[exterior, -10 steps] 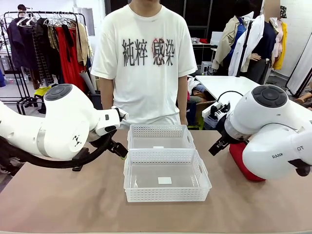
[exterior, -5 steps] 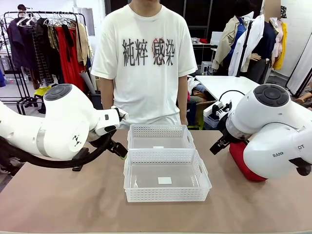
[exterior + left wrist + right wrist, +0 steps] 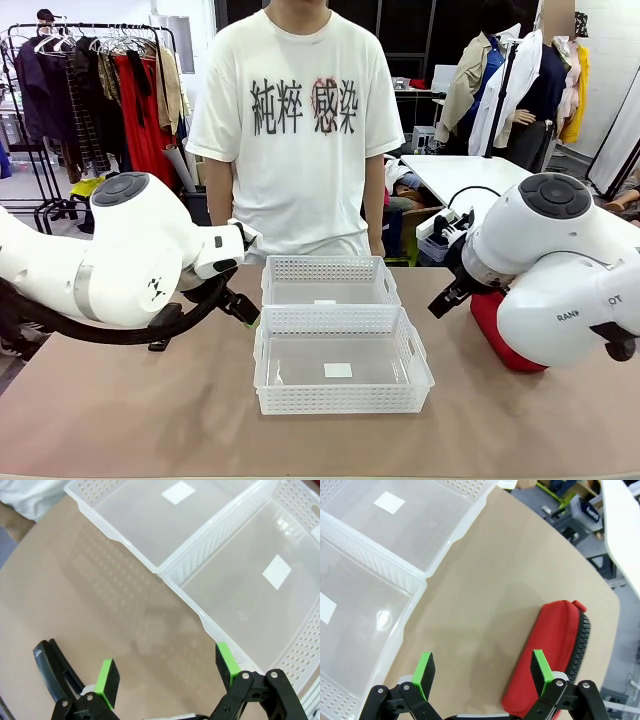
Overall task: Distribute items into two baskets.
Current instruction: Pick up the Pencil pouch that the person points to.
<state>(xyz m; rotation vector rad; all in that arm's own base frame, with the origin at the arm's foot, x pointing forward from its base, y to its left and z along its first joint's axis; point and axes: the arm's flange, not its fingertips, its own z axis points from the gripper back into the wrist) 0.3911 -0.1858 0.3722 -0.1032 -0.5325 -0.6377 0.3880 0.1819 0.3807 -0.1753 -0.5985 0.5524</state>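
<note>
The coming move turns on how the red pouch [image 3: 549,642] lies from the right tool [image 3: 482,666]. In the right wrist view the pouch sits on the table [image 3: 150,410] just off that tool's outer finger, on the side away from the two baskets [image 3: 395,575], and is not yet centred between the jaws. Its long axis runs roughly along the tool's own line of sight, leaning a little outward, with the black zipper edge on the far flank. We judge that the right tool must shift sideways, away from the baskets, before it comes down. The right arm is clearly the nearer one; in the front view the pouch [image 3: 490,325] shows just beside it.

Both tools stand with their jaws wide apart and nothing between them. The left tool [image 3: 167,666] hangs over bare table just beside the baskets' corner. A dark shape [image 3: 46,662] near its outer finger may be the stapler; we cannot tell.

Against the earlier frames almost nothing differs. The right arm has only swayed slightly, the left arm has barely stirred, and the pouch and both baskets lie where they were.
</note>
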